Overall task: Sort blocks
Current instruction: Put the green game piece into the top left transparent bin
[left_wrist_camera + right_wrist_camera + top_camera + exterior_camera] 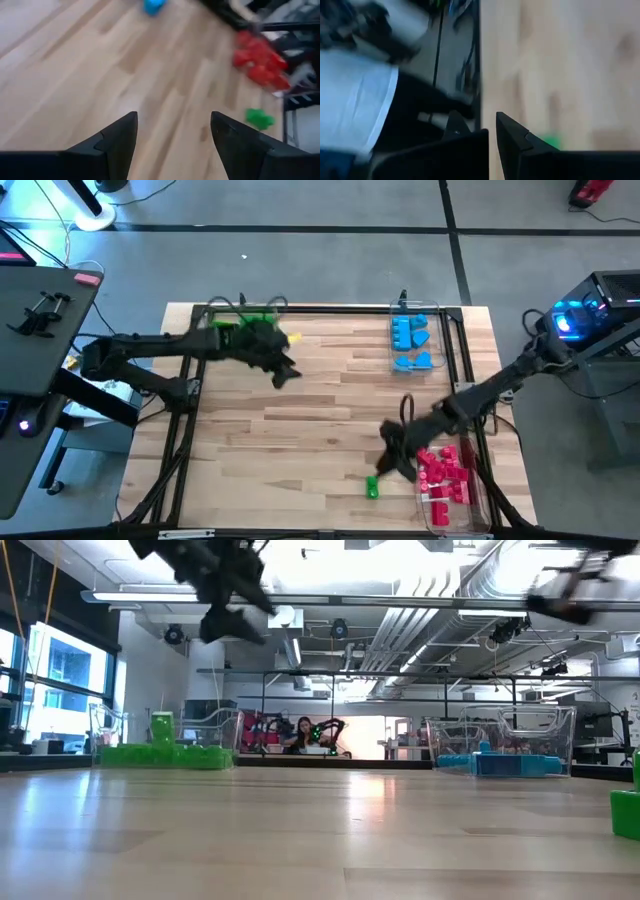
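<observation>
Near the front edge of the wooden table (300,430), one small bright green plastic block (372,488) lies alone on bare wood, just beside the clear plastic tray holding the red-pink blocks (447,470). That's the straggler! The light blue blocks (410,340) sit gathered in their clear tray at the far right, and the other green blocks (240,325) are heaped at the far left. So the sort looks nearly finished, with this one piece left to carry across.

The right gripper (398,458) hangs just above and beside the stray, its fingers (512,131) only narrowly apart, nothing between them. The left gripper (285,373) hovers by the green pile, fingers (120,135) spread wide and empty.

Motion blur smears the right wrist view; tray outlines are hard to trace.
</observation>
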Available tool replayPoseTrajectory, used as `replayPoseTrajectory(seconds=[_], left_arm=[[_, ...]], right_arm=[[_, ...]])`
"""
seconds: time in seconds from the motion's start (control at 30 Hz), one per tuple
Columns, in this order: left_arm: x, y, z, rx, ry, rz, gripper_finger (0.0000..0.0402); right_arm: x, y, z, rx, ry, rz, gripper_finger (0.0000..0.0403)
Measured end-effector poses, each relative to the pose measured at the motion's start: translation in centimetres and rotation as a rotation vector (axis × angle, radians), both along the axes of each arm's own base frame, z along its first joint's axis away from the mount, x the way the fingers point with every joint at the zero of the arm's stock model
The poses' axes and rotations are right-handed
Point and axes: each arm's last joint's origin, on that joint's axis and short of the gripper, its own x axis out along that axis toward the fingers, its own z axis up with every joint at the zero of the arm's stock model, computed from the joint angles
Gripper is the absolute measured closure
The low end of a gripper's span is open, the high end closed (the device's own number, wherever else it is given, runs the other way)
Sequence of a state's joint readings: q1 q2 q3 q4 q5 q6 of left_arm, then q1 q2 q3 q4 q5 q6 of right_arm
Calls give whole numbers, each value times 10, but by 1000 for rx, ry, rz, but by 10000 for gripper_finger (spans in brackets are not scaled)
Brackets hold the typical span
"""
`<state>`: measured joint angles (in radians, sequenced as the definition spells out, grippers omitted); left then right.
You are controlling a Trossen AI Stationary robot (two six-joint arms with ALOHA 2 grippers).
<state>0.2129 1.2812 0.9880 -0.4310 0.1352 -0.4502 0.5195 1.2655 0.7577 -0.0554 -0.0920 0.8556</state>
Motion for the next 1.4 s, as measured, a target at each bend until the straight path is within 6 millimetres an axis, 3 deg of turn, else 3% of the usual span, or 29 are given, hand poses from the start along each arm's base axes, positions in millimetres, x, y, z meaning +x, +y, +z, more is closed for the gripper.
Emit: replayPoseTrajectory(seconds=[0.17, 0.37, 0.53, 0.7, 0.83, 0.97, 1.1, 1.4], left_arm=[[22, -37, -4, 55, -66, -92, 163], [37, -53, -25, 28, -7, -99, 163], [39, -60, -32, 8, 28, -111, 163], [37, -64, -30, -5, 26, -116, 163], [36, -66, -31, -11, 37, -119, 163], [33, -68, -31, -11, 61, -127, 163], [26, -71, -25, 10, 67, -158, 163], [-1, -69, 3, 98, 18, -183, 163]], right_arm=[[1, 37, -22, -92, 183, 167, 403], [23, 54, -55, -415, 395, 414, 403], [42, 68, -72, -534, 412, 571, 403], [55, 87, -77, -484, 304, 688, 403], [61, 95, -82, -524, 262, 682, 403], [75, 85, -88, -641, 265, 555, 403], [93, 62, -88, -719, 251, 453, 403], [136, -29, -85, -953, 244, 268, 403]])
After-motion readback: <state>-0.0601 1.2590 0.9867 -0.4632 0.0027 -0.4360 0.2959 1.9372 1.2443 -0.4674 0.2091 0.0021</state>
